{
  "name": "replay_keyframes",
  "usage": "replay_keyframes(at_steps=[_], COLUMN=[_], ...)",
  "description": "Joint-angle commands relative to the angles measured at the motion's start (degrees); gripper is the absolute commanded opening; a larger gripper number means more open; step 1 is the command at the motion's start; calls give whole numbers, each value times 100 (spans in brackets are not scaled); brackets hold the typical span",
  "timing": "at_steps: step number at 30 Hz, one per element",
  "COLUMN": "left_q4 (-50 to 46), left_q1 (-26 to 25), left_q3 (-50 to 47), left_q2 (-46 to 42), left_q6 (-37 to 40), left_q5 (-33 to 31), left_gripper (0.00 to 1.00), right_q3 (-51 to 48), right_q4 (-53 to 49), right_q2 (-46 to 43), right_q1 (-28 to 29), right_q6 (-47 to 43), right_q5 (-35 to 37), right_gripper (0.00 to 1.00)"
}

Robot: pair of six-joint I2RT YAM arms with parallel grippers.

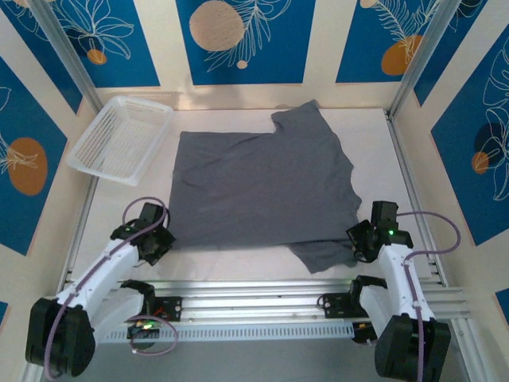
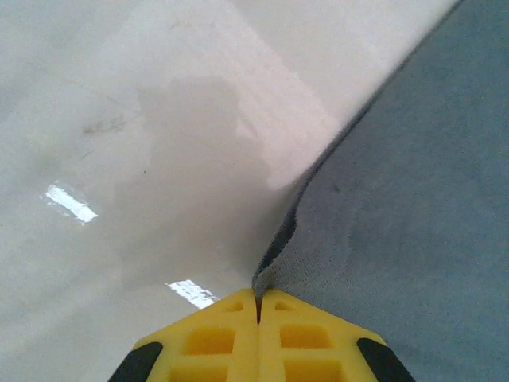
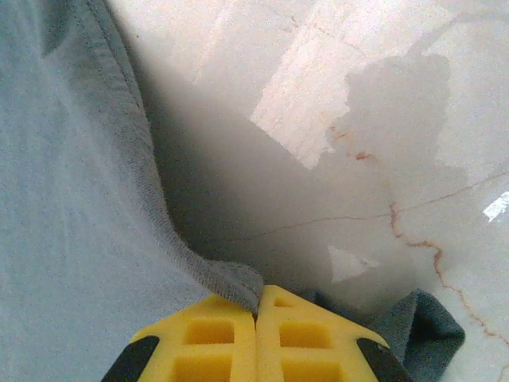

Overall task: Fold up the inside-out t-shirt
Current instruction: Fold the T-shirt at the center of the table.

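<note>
The table (image 1: 374,151) is a pale, glossy, marble-look top with thin reddish-brown veins and bright glints of light. A slate-grey inside-out t-shirt (image 1: 262,191) lies spread flat over its middle, one sleeve reaching toward one o'clock and another flap of cloth trailing toward five o'clock at the near edge. A white mesh basket (image 1: 119,139) sits at ten o'clock in the far left corner, just beside the shirt's far left corner but apart from it.

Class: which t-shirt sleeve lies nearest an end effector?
The near-right sleeve of the t-shirt, at the right end effector; the other sleeve lies by the back wall.
</note>
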Motion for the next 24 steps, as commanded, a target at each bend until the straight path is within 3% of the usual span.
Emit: replay_keyframes(at_steps=[1,6,17,24], left_q4=[-61,325,946,1588], left_q1=[68,66,181,258], left_q3=[71,561,1903,2359], left_q2=[114,563,1920,2619], left_q6=[-3,240,782,1167], left_q5=[-101,-25,-745,-400], left_gripper=[0,0,0,0], right_q3=[-37,360,1442,1831], right_q4=[-5,145,926,1340], right_q2=[72,339,1511,2224], right_q1=[-46,-34,-44,-25], right_q6=[-25,-145,-162,-75], right_q5=[-191,-392,-373,-312], right_gripper=[0,0,0,0])
